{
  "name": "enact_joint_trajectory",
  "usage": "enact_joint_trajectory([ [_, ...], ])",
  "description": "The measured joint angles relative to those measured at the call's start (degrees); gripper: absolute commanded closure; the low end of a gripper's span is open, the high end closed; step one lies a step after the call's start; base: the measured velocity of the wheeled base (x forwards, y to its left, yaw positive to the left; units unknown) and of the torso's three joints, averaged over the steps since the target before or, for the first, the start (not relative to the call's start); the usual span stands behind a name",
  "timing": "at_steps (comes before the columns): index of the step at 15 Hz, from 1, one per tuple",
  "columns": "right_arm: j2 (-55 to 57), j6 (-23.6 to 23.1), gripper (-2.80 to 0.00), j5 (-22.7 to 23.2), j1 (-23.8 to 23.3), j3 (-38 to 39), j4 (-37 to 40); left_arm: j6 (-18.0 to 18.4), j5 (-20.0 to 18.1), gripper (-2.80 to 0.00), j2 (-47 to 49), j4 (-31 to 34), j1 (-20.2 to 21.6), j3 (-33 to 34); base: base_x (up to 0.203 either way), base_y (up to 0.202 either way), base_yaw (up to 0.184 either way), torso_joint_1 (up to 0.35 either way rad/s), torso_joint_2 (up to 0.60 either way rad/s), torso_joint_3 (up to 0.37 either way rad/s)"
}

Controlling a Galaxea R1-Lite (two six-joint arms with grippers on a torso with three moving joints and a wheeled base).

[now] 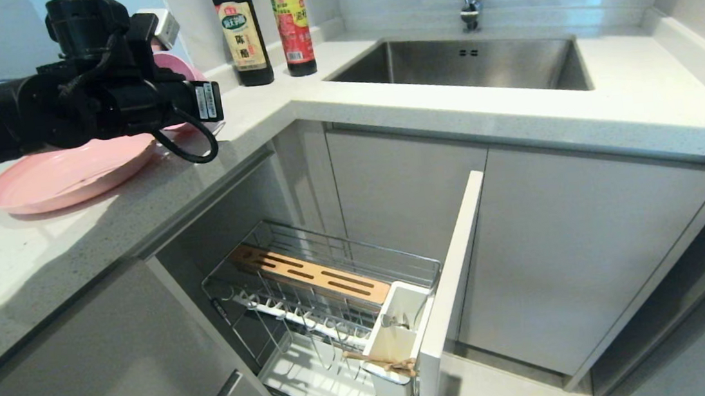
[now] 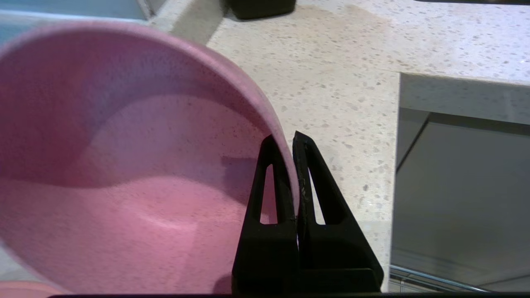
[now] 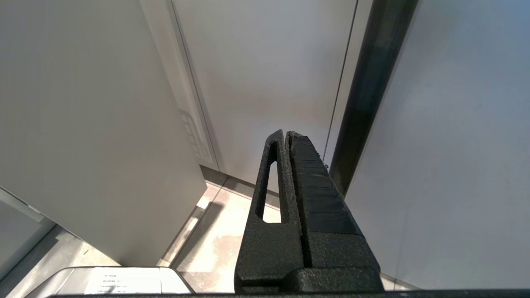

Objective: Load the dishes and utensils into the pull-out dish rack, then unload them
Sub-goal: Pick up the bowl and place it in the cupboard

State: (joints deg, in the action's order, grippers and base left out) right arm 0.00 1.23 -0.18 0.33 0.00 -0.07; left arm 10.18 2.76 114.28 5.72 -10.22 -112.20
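Pink bowl (image 2: pixel 124 165) pinched at its rim by the left gripper (image 2: pixel 295 140) above the countertop (image 1: pixel 382 104).

The bowl's rim is clamped between the closed black fingers (image 2: pixel 265 207) of the left gripper, one inside the bowl and one outside, and the bowl is seen tilted in the left wrist view. In the head view the bowl is largely hidden behind the left arm, above the pink plate (image 1: pixel 66 177), which lies on the counter at the left. The pull-out dish rack (image 1: pixel 330 303) is drawn out below the counter; the chopsticks (image 1: pixel 381 362) and the spoon (image 1: pixel 396 318) are seen in its white utensil cup (image 1: pixel 399 342). The right gripper (image 3: pixel 287 134) is held low beside the cabinet fronts (image 3: pixel 83 124), its fingers pressed together on nothing.
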Motion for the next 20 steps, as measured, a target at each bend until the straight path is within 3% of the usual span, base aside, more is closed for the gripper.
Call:
enact_joint_trajectory([
  [3, 0.00, -0.02, 0.00, 0.00, 0.00, 0.00, 0.00, 3.22, 2.39, 0.00, -1.97, -2.03, -0.09, 0.05, 0.000, 0.000, 0.000, 0.000, 0.00, 0.000],
  [6, 0.00, -0.02, 0.00, 0.00, 0.02, 0.00, 0.00, 3.59, 2.41, 0.00, -3.76, -11.36, -2.11, 0.05, 0.000, 0.000, 0.000, 0.000, 0.00, 0.000],
  [9, 0.00, -0.02, 0.00, 0.00, -0.02, 0.00, 0.00, 2.98, 2.82, 0.00, -5.52, -23.05, -5.68, 0.11, 0.000, 0.000, 0.000, 0.000, 0.00, 0.000],
  [11, 0.00, 0.00, 0.00, 0.00, 0.00, 0.00, 0.00, 0.51, 4.82, 0.00, -8.44, -26.38, -8.56, 2.28, 0.000, 0.000, 0.000, 0.000, 0.00, 0.000],
  [14, 0.00, -0.01, 0.00, 0.00, 0.00, 0.00, 0.00, -10.11, 6.90, 0.00, -15.62, -29.05, -15.39, 9.08, 0.000, 0.000, 0.000, 0.000, 0.00, 0.000],
  [20, 0.00, -0.02, 0.00, 0.00, 0.00, 0.00, 0.00, -42.10, 8.76, 0.00, -31.70, -30.04, -24.85, 30.61, 0.000, 0.000, 0.000, 0.000, 0.00, 0.000],
])
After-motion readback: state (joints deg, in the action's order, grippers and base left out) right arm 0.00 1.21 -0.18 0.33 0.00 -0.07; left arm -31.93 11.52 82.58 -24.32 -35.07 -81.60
